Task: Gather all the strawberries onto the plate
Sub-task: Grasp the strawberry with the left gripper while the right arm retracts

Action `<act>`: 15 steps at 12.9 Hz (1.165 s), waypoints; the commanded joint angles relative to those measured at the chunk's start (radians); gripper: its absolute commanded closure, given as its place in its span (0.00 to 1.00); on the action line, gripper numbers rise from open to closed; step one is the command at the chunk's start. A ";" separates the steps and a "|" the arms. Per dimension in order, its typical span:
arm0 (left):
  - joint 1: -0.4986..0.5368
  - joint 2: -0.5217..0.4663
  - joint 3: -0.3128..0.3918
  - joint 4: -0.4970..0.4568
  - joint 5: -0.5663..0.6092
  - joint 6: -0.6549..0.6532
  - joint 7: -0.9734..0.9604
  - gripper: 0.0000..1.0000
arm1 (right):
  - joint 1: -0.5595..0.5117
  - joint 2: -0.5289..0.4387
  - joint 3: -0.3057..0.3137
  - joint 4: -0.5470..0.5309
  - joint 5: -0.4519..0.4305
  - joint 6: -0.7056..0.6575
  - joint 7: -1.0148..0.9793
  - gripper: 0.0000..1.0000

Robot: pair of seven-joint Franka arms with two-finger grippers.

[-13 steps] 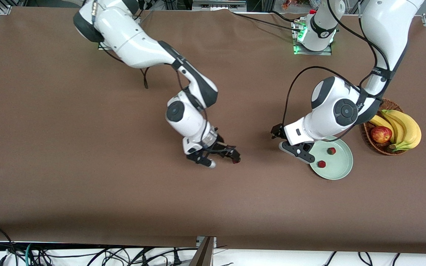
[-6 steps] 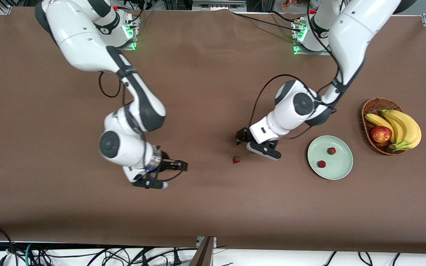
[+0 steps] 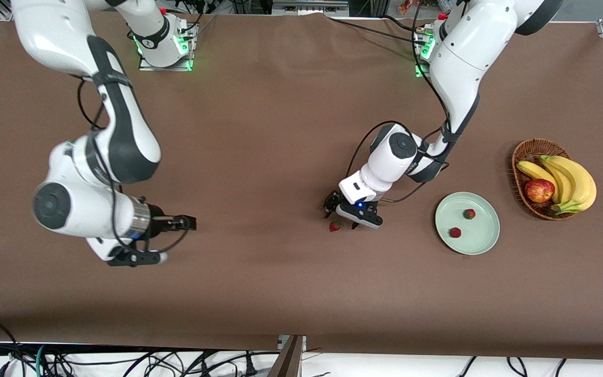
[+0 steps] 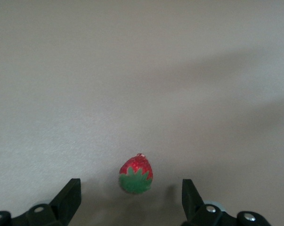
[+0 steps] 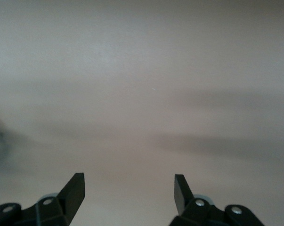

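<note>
One strawberry point(image 3: 335, 225) lies on the brown table, toward the right arm's end from the plate. My left gripper point(image 3: 341, 218) is low over it and open. In the left wrist view the strawberry point(image 4: 136, 174) lies just ahead of the gap between the two black fingertips point(image 4: 72, 195) of the left gripper point(image 4: 131, 197), untouched. Two more strawberries point(image 3: 469, 213) point(image 3: 455, 232) lie in the pale mint-green plate point(image 3: 482, 240). My right gripper point(image 3: 186, 223) is open and empty above bare table toward the right arm's end; the right wrist view shows it point(image 5: 128, 189) over bare table.
A brown wicker basket point(image 3: 524, 153) with bananas point(image 3: 573, 180) and a red apple point(image 3: 539, 190) stands beside the plate, toward the left arm's end of the table. The left arm's black cable point(image 3: 364, 149) loops above the table by its wrist.
The right gripper let go of the strawberry on the table and drew far back toward its own end. The left gripper moved from the plate's edge to over that strawberry.
</note>
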 commanded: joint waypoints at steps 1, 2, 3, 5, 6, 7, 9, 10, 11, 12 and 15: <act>-0.030 0.039 0.025 0.065 0.017 0.012 -0.005 0.28 | 0.008 -0.248 -0.037 -0.258 -0.028 -0.002 -0.046 0.11; -0.030 0.050 0.026 0.067 0.016 0.023 -0.005 0.39 | 0.008 -0.304 -0.041 -0.300 -0.030 -0.023 -0.057 0.10; -0.031 0.066 0.026 0.071 0.017 0.055 -0.003 0.41 | 0.008 -0.350 -0.064 -0.323 -0.034 -0.046 -0.074 0.10; -0.030 0.085 0.028 0.068 0.019 0.106 -0.002 0.46 | 0.008 -0.410 -0.089 -0.326 -0.060 -0.115 -0.101 0.07; -0.030 0.084 0.034 0.068 0.019 0.106 -0.002 0.52 | 0.008 -0.436 -0.101 -0.326 -0.065 -0.141 -0.112 0.05; -0.028 0.084 0.038 0.067 0.020 0.106 -0.002 0.68 | 0.008 -0.454 -0.104 -0.326 -0.069 -0.166 -0.112 0.01; -0.021 0.079 0.038 0.056 0.046 0.106 -0.002 1.00 | 0.008 -0.493 -0.106 -0.323 -0.102 -0.198 -0.114 0.01; -0.021 0.067 0.038 0.044 0.049 0.104 -0.006 1.00 | 0.008 -0.513 -0.106 -0.323 -0.103 -0.216 -0.114 0.01; -0.014 0.053 0.038 0.024 0.049 0.103 -0.005 1.00 | 0.008 -0.534 -0.106 -0.328 -0.103 -0.235 -0.112 0.01; -0.010 0.033 0.037 0.001 0.049 0.097 0.003 1.00 | 0.008 -0.556 -0.109 -0.340 -0.108 -0.253 -0.109 0.01; -0.008 -0.050 0.034 -0.054 0.049 -0.025 0.000 1.00 | 0.008 -0.570 -0.112 -0.343 -0.111 -0.262 -0.112 0.01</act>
